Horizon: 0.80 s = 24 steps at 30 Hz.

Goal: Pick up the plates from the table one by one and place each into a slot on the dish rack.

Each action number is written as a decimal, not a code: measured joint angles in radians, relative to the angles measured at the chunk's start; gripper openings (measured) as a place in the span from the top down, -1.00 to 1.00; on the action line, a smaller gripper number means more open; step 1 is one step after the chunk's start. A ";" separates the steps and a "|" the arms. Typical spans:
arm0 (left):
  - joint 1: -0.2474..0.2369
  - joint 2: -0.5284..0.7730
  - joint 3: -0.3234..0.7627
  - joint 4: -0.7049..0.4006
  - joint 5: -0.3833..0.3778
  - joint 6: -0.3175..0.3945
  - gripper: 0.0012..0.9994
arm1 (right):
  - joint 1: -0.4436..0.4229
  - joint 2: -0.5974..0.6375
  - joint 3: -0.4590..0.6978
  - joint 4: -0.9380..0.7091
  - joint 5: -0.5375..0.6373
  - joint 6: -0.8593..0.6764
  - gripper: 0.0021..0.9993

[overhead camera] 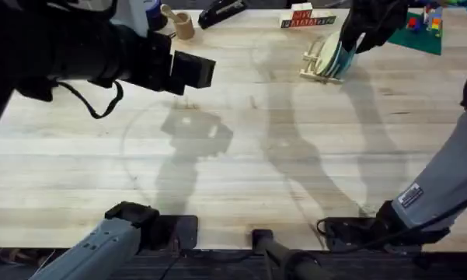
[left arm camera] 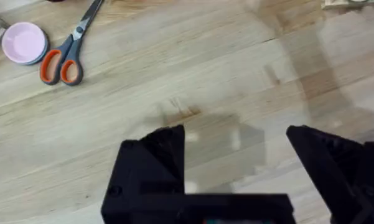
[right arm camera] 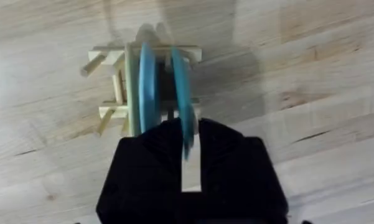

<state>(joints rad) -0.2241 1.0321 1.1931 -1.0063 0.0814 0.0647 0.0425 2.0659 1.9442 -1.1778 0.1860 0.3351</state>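
The small wooden dish rack [overhead camera: 315, 61] [right arm camera: 109, 59] stands at the far right of the table [overhead camera: 241, 155]. A pale blue plate [right arm camera: 148, 87] stands upright in one slot. Beside it stands the turquoise plate [right arm camera: 182, 93] [overhead camera: 343, 58], also on edge in the rack, with my right gripper [right arm camera: 190, 155] [overhead camera: 356, 40] opening around its rim from above. My left gripper [left arm camera: 236, 155] [overhead camera: 193, 70] hangs open over bare wood at the far left, with nothing between its fingers.
A cream plate [right arm camera: 131, 81] sits in the rack next to the pale blue one. Orange-handled scissors [left arm camera: 68, 53] and a pink dish [left arm camera: 25, 42] lie near the left arm. Letter blocks [overhead camera: 303, 17], a wooden cup [overhead camera: 183, 25] and a green mat [overhead camera: 419, 31] line the far edge.
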 joint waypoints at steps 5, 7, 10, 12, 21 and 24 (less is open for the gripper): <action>0.000 0.000 0.000 0.000 0.000 0.000 -0.99 | 0.000 0.000 0.000 0.000 0.000 0.000 0.62; 0.000 0.000 0.000 0.000 0.000 0.000 -0.99 | 0.000 0.000 0.000 0.000 0.000 0.000 0.62; 0.000 0.000 0.000 0.000 0.000 0.000 -0.99 | 0.000 0.000 0.000 0.000 0.000 0.000 0.62; 0.000 0.000 0.000 0.000 0.000 0.000 -0.99 | 0.000 -0.006 0.000 -0.001 0.000 0.000 0.61; 0.000 0.000 0.000 0.000 0.000 0.000 -0.99 | 0.000 -0.224 0.002 -0.069 0.000 0.002 0.41; 0.000 0.000 0.000 0.000 0.000 0.000 -0.99 | 0.000 -0.311 0.005 -0.126 0.000 -0.003 -0.30</action>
<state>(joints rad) -0.2241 1.0321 1.1931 -1.0061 0.0818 0.0647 0.0425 1.7554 1.9495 -1.3042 0.1856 0.3326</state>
